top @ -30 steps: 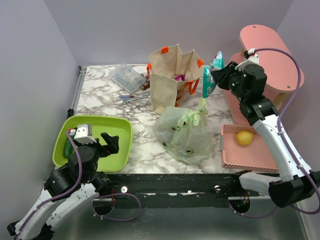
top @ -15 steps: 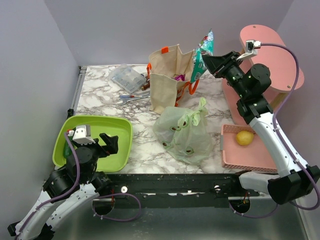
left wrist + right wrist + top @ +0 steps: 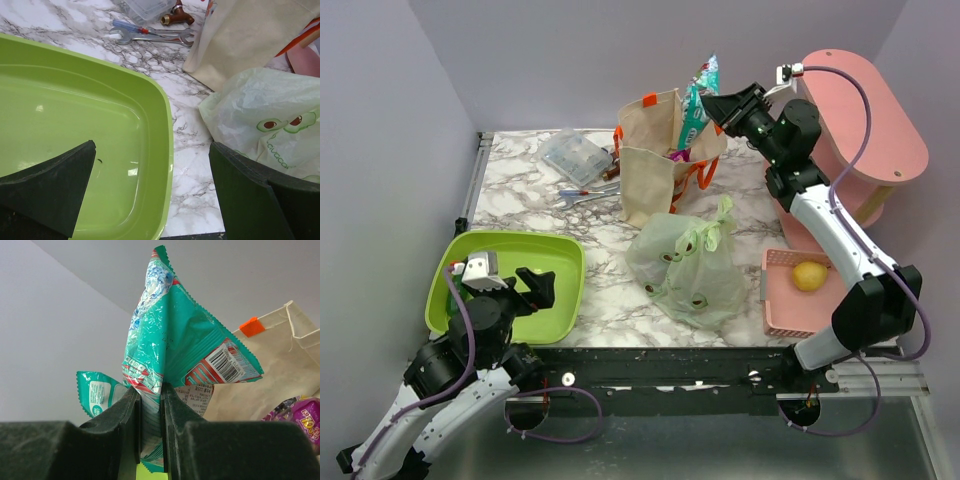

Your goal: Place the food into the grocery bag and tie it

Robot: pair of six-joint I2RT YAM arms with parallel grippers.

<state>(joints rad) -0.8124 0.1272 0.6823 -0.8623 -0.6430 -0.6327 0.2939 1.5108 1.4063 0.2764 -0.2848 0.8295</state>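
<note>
The light green grocery bag [image 3: 690,265] with avocado prints lies crumpled mid-table; it also shows in the left wrist view [image 3: 265,110]. A yellow lemon [image 3: 808,275] sits in the pink basket [image 3: 775,300] at the right. Sweet potato, grapes and strawberries are not in view. My right gripper [image 3: 720,105] [image 3: 150,390] is shut on a teal snack packet [image 3: 698,95] [image 3: 170,340] and holds it above the beige tote [image 3: 655,170]. My left gripper [image 3: 538,285] [image 3: 152,147] is open and empty over the right rim of the green tray [image 3: 560,250].
The beige tote [image 3: 280,365] with orange handles holds a purple packet [image 3: 300,415]. A pink rounded shelf [image 3: 865,110] stands at the back right. A clear plastic box [image 3: 575,155] and wrenches [image 3: 590,195] lie at the back left.
My right gripper has carried the teal packet up and to the left, from beside the pink shelf to above the beige tote. The left arm has barely moved.
</note>
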